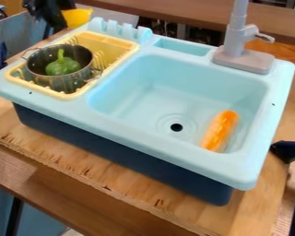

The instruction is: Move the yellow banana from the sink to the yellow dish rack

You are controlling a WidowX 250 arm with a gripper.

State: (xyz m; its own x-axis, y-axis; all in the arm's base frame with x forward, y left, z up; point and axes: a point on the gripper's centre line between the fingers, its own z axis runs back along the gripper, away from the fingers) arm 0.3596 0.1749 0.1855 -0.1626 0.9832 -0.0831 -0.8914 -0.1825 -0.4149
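We are looking down at a toy sink (131,131), its pale blue rim sloping across the view and its dark blue base (113,150) resting on a wooden surface (51,150). That wood is showing dark specks and a rough, splintered front edge, and browner boards (51,184) are running below it. At the lower left we are seeing a dark leg (14,216) standing against blue. Behind the sink, a brown plank (174,14) is stretching across the room, with darker clutter showing beneath it. A dark blue piece (288,150) is jutting in at the right edge.

The black pincer (51,16) is hanging at the upper left, beyond the rack (39,88); we cannot tell whether it is clenched or released. A yellow thing (77,17) is sitting right by it, and we cannot make out whether the two are touching.

In the sink's left part, the yellow rack is holding a metal pot (61,83), and a green pepper (62,67) is lying inside the pot. An orange toy (221,130) is lying in the basin (174,69), to the right of the drain (176,127). A grey tap (235,42) is standing at the back right.
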